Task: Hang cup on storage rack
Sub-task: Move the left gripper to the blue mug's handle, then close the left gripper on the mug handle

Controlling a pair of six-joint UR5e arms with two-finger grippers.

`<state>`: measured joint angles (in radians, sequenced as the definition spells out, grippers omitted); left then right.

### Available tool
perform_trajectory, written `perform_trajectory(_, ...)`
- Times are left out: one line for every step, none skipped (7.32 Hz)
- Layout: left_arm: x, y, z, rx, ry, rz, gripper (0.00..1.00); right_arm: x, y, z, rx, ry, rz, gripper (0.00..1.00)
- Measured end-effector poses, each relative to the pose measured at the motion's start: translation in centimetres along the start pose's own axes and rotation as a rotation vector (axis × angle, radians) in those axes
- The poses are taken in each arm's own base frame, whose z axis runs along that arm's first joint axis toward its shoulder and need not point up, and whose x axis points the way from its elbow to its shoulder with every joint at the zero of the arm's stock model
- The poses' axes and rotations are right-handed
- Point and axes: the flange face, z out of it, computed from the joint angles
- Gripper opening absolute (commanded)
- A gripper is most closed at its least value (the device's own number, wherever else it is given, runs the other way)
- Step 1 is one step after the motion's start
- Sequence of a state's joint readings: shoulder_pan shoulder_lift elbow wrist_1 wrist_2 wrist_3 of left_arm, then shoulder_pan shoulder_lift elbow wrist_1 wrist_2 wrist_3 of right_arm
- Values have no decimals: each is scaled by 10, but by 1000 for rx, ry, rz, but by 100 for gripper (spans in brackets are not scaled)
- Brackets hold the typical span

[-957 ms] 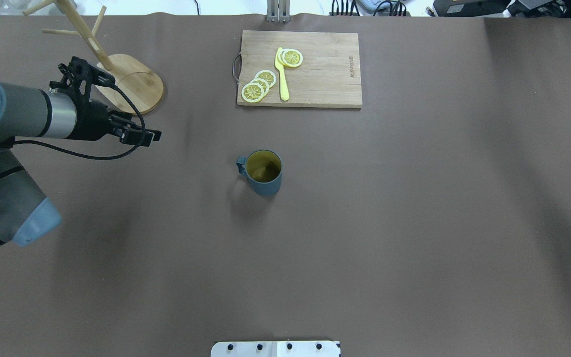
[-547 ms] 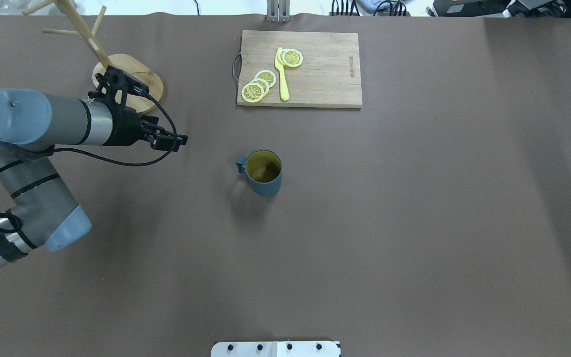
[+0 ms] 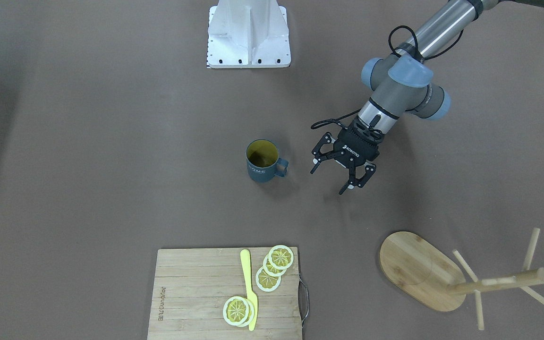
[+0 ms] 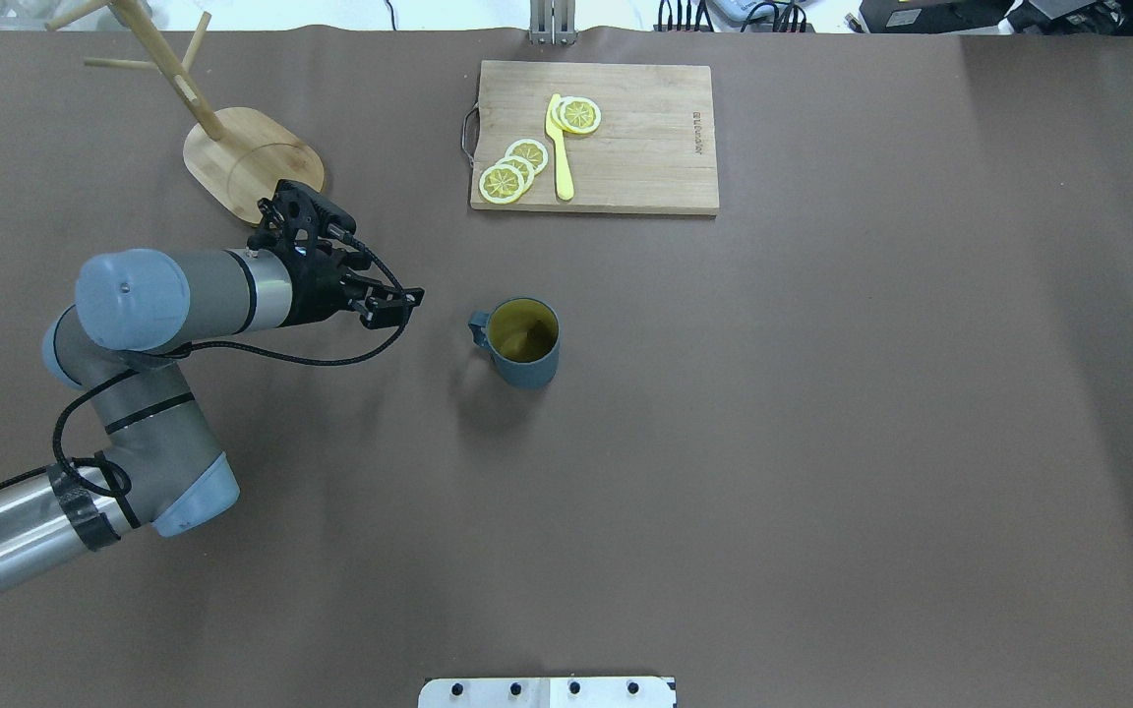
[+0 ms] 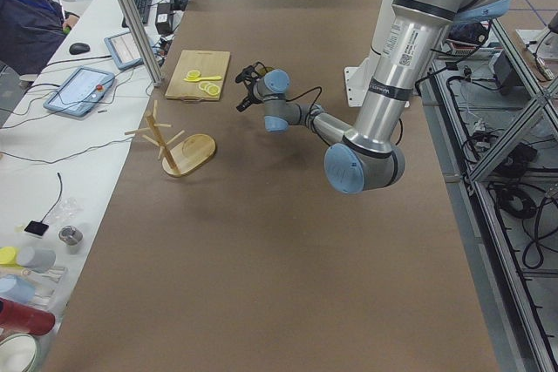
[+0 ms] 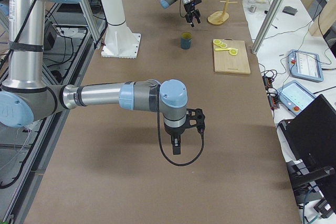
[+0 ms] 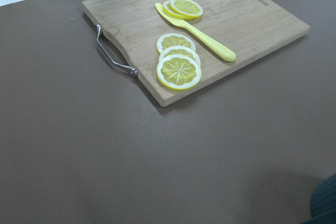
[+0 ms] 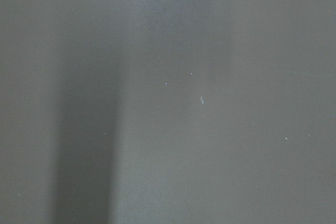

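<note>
The cup (image 4: 524, 344), slate-blue with a yellow-green inside, stands upright mid-table, its handle (image 4: 477, 329) turned toward my left gripper. It also shows as the cup (image 3: 262, 167), with pale lettering on its side. My left gripper (image 4: 407, 304) hovers open a short way off the handle, with nothing between its fingers; the left gripper (image 3: 329, 180) shows its jaws spread wide. The storage rack (image 4: 254, 165), a bamboo mug tree on an oval base, stands at the far left behind that arm. My right gripper (image 6: 177, 147) shows only in the exterior right view, and I cannot tell whether it is open or shut.
A bamboo cutting board (image 4: 645, 147) carries lemon slices (image 4: 512, 169) and a yellow knife (image 4: 560, 147) beyond the cup. The left wrist view shows this board (image 7: 262, 30) and a dark corner of the cup (image 7: 324, 203). The right wrist view shows only bare brown table.
My left arm has swung right and nearer, carrying the open gripper from beside the rack's base to just short of the cup's handle. The cup has not moved.
</note>
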<state>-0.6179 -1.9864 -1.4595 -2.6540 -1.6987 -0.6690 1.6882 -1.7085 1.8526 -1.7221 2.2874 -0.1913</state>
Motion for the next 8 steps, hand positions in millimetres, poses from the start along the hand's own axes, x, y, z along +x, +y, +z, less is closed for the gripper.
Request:
perform_trajectory(9,7,5,-4,7,7,88,-1,-1,-1,2,-2,4,100)
perform_trajectory(17,13,8,1,4,19,84,-1,-1,-1,4,-3,9,100)
perform_trajectory(30,20,12,10,-2,36,84,-2,-2,-2,5,-5,13,100)
perform_trajectory(44,28,16,17,-5,47,82,-2,-2,-2,7,-7,15,100)
perform_trajectory(55,36,20,19,-6,53,80,-2,-3,-3,8,-7,17,100)
perform_trajectory(63,39,22,20,-3,56,77,-3,-3,-3,9,-7,24,100)
perform_trajectory(71,41,24,23,0,57,73,-3,-4,-4,10,-8,36,100)
perform_trajectory(79,42,26,26,4,59,61,-4,-4,-4,11,-8,44,100)
